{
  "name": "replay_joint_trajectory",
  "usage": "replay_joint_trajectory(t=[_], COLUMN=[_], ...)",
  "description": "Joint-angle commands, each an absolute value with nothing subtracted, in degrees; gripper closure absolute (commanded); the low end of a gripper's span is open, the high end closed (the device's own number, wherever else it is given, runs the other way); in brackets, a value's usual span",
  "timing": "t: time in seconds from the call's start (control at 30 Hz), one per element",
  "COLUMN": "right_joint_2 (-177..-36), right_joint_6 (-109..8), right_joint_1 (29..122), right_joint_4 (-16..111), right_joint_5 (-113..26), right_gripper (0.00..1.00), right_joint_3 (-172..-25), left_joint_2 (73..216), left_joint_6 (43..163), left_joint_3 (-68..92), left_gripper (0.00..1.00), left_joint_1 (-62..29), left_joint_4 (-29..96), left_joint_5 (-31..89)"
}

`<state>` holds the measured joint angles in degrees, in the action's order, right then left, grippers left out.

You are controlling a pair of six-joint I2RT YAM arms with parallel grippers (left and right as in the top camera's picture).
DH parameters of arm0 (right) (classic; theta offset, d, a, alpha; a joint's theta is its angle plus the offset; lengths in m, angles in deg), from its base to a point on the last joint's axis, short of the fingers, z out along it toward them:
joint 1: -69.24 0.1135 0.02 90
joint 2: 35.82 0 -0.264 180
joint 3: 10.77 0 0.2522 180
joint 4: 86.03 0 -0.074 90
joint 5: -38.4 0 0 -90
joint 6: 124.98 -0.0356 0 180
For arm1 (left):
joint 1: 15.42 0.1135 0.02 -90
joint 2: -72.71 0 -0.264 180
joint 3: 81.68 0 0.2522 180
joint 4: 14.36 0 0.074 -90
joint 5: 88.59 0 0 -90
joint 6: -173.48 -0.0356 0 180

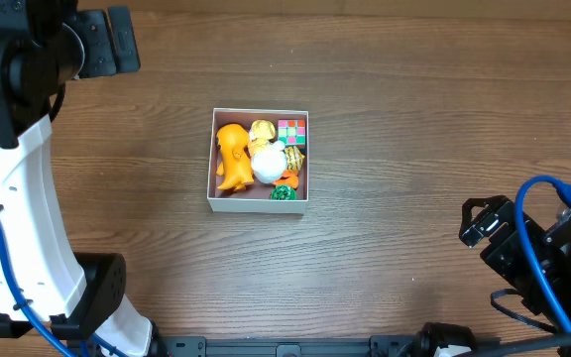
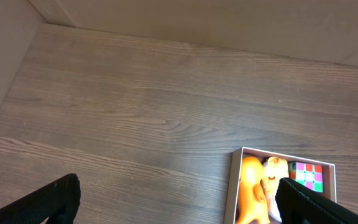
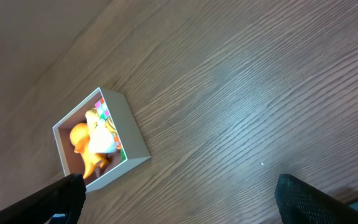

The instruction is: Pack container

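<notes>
The container [image 1: 211, 159], a square white-walled box, sits mid-table and holds several toys: an orange figure [image 1: 231, 157], a white toy [image 1: 268, 163], a yellow one [image 1: 263, 130], a colourful cube [image 1: 292, 130] and a green piece [image 1: 284, 193]. My left gripper [image 1: 112, 42] hovers far up-left of it, open and empty. In the left wrist view the left gripper [image 2: 178, 199] frames bare wood, with the container [image 2: 232, 186] and orange figure [image 2: 250, 186] by the right finger. My right gripper [image 1: 484, 223] stands open at the lower right. In its wrist view the right gripper [image 3: 179, 196] is open, the container [image 3: 132, 134] off to the left.
The wooden table [image 1: 414, 119] surrounds the box on all sides. The left arm's white body [image 1: 18, 218] fills the left edge. Blue cable [image 1: 538, 248] loops over the right arm. A wall edge [image 2: 5, 56] runs along the table's far left side.
</notes>
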<state>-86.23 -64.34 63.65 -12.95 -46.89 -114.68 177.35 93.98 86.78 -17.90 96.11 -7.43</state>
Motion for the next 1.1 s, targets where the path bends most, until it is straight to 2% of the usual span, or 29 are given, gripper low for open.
replay_joint_trajectory(t=[0.0, 0.27, 0.63, 0.83, 1.07], right_joint_2=[-85.79, -85.27, -74.82, -66.62, -56.59], right_joint_6=[-62.36, -53.07, -49.04, -48.02, -48.04], right_joint_1=[63.59, 63.59, 63.59, 63.61, 66.56], right_joint_4=[-12.17, -3.88, 3.18, 16.4, 42.8], right_joint_5=[-48.49, -45.43, -47.63, -48.01, -46.72], right_gripper=[0.0, 0.0, 0.0, 0.0, 0.0], right_joint_3=[-114.48, -114.48, -113.91, -101.83, -78.07], left_joint_2=[177.7, 177.7, 177.7, 177.7, 177.7], left_joint_6=[93.32, 93.32, 93.32, 93.32, 93.32], left_joint_3=[86.62, 86.62, 86.62, 86.62, 86.62], left_gripper=[0.0, 0.0, 0.0, 0.0, 0.0], left_joint_1=[-17.68, -17.68, -17.68, -17.68, -17.68], left_joint_4=[96.2, 96.2, 96.2, 96.2, 96.2], left_joint_5=[-7.59, -7.59, -7.59, -7.59, -7.57])
